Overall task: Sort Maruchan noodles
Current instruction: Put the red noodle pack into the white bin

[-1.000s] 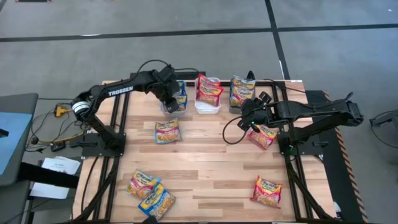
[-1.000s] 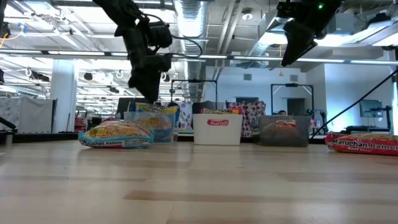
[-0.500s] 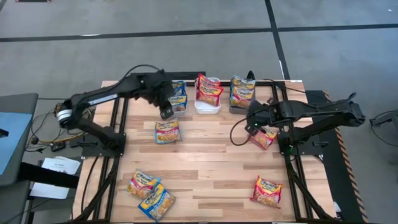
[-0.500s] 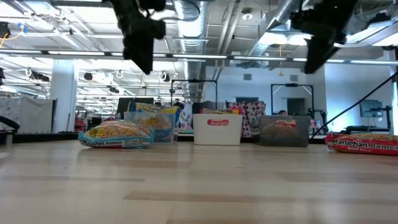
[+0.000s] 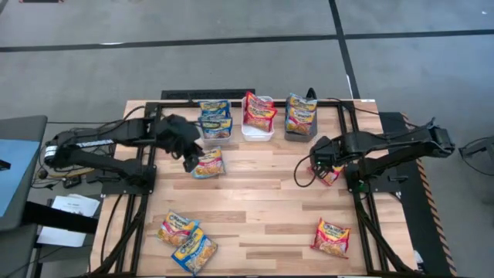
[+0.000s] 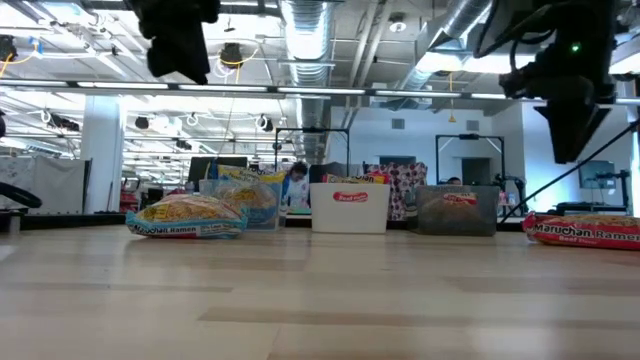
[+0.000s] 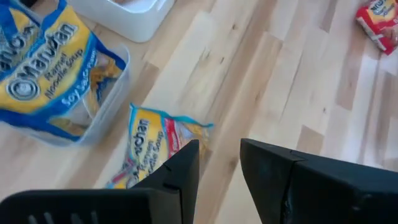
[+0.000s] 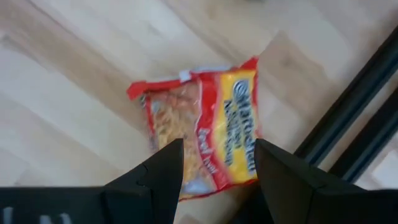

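Hovering over packets — left gripper [image 5: 191, 160], right gripper [image 5: 323, 164] — jaws parted.

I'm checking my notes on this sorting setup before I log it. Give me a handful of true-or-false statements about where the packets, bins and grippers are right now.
1. The right gripper hangs open above a red packet. True.
2. The left gripper grips a blue packet. False: nothing sits between its fingers; the blue-and-yellow packet lies on the table.
3. The white bin stands between the clear bin and the dark bin. True.
4. All three bins are bare. False: each holds packets.
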`<state>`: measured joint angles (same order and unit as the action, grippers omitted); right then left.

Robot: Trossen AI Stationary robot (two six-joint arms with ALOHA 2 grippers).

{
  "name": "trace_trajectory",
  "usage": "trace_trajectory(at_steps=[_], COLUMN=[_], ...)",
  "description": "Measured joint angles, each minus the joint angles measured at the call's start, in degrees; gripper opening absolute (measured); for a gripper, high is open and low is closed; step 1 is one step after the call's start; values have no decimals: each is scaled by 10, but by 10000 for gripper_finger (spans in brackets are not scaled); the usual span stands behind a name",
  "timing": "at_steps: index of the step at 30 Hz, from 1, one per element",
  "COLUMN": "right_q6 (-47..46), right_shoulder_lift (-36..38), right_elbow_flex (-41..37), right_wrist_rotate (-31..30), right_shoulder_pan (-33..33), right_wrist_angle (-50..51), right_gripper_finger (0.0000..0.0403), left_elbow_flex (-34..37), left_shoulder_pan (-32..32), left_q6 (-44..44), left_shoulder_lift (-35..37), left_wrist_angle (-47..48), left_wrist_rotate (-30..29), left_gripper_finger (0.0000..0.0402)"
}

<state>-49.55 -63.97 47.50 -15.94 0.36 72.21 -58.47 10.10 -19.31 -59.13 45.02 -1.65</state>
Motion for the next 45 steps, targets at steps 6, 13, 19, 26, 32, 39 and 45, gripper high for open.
trace_trajectory(at_steps=[6,13,19,26,32,39,45], right_q6=[-47,-59,-64,-74,-69,-70,-72], right_shoulder_lift=[-1,-1,-1,-1,2,4,2], right_elbow_flex=[-32,-58,-97,-137,-179,-193,-195], right_wrist_rotate=[55,80,118,117,118,117,115], right_shoulder_pan=[0,0,-2,-31,-84,-99,-97], right_wrist_angle=[0,-11,-62,-124,-189,-214,-219], right_gripper_finger=[221,221,221,221,221,192,88], left_elbow_flex=[35,35,35,35,35,35,35], left_shoulder_pan=[-49,-105,-143,-163,-170,-170,-170], left_q6=[-44,-58,-60,-60,-60,-69,-75], left_shoulder_lift=[42,48,47,47,47,47,47], left_wrist_angle=[-36,-59,-62,-62,-62,-64,-64], left_wrist_rotate=[-27,-52,-89,-104,-104,-110,-115], left_gripper_finger=[103,103,103,103,103,103,103])
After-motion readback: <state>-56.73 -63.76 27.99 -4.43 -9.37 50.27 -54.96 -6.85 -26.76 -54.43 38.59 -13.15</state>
